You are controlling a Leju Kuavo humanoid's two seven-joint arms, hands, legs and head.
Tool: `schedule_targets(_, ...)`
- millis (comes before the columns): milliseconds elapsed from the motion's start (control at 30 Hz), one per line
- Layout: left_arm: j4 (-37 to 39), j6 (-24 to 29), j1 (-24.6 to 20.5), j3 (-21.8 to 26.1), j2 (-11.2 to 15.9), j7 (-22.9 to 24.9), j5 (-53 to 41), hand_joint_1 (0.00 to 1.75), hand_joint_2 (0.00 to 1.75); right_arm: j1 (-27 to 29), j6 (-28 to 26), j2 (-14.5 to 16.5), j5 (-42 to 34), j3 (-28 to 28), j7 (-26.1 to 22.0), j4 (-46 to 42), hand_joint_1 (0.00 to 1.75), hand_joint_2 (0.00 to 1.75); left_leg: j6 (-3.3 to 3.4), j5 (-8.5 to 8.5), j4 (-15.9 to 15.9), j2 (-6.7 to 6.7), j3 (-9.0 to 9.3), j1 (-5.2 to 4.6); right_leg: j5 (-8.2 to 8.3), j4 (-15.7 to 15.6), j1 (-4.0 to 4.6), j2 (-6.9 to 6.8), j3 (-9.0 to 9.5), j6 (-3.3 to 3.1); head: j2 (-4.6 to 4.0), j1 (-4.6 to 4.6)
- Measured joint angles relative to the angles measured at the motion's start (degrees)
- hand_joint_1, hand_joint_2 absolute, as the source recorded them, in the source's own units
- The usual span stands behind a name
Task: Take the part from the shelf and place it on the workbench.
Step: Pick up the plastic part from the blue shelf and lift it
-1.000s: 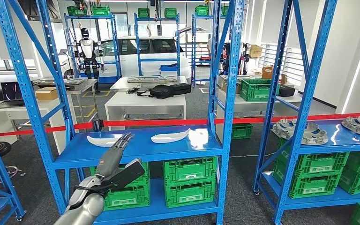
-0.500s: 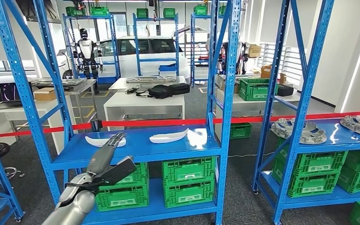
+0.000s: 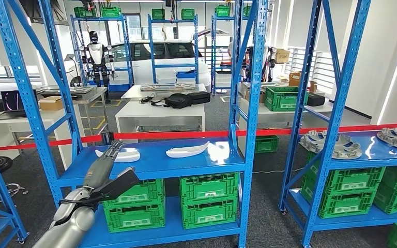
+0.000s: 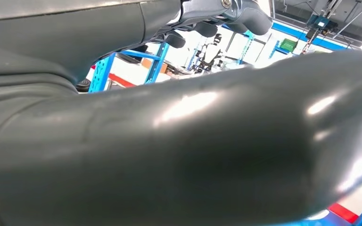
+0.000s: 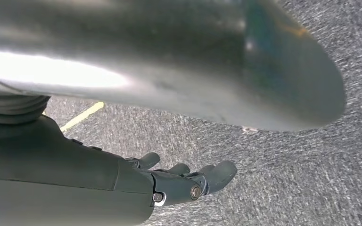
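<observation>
Item: my left hand [image 3: 99,168], fingers stretched out and apart, holding nothing, tips at the white part [image 3: 120,154] lying on the blue shelf [image 3: 150,164] (contact or not, I cannot tell). A second white part [image 3: 187,150] lies well to its right. Blue upright post [image 3: 31,103] stands just left of my arm; red tape [image 3: 186,135] runs behind; green crates [image 3: 207,199] below. My right hand [image 5: 188,181] hangs over grey floor [image 5: 311,165], fingers loosely apart, nothing in them.
</observation>
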Motion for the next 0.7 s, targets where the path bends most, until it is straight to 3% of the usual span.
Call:
schedule_targets(467, 0.45, -0.28, -0.58, -0.40, -3.83, 0.22, -0.65, 0.00, 0.00, 0.82, 2.56, 0.02, -0.29, -0.08, -2.02, 0.00, 0.00, 0.00, 0.00, -0.01, 0.00, 0.03, 0.01, -0.01, 0.00, 0.00, 0.00, 0.02, -0.01, 0.01, 0.00, 0.00)
schedule_targets(533, 0.45, -0.42, -0.68, -0.40, -3.91, 0.02, -0.65, 0.00, 0.00, 0.89, 2.75, 0.04, -0.19, -0.08, -2.09, 0.01, 0.00, 0.00, 0.45, -0.13, 0.11, 0.04, -0.07, -0.20, 0.17, -0.33, -0.28, -0.02, 0.11, 0.42, 0.00, -0.01)
schedule_targets(600, 0.41, -0.45, -0.86, -0.41, -4.02, -0.16, -0.64, 0.00, 0.00, 0.90, 2.86, 0.06, -0.18, -0.08, -2.09, 0.01, 0.00, 0.00, 1.31, 0.28, -0.90, 0.05, 0.45, -0.25, 0.42, -0.92, -0.51, -0.10, 0.42, 1.05, 0.01, 0.01)
schedule_targets(667, 0.40, -0.45, -1.25, -0.42, -4.26, -0.24, -0.62, 0.00, 0.00, 0.85, 2.91, 0.04, -0.14, -0.08, -2.02, 0.00, 0.00, 0.00, 1.90, 1.19, -2.66, 0.10, 1.45, 0.05, -0.78, 0.75, -0.40, -0.10, -0.31, 1.24, 0.01, 0.05)
schedule_targets(700, 0.43, -0.45, -1.41, -0.43, -4.39, -0.22, -0.61, 0.00, 0.00, 0.87, 2.92, 0.03, -0.10, -0.08, -1.93, 0.00, 0.00, 0.00, 2.02, 1.49, -3.14, 0.15, 1.75, 0.20, -2.30, 3.51, -0.40, -0.08, -1.62, 1.25, 0.01, 0.09)
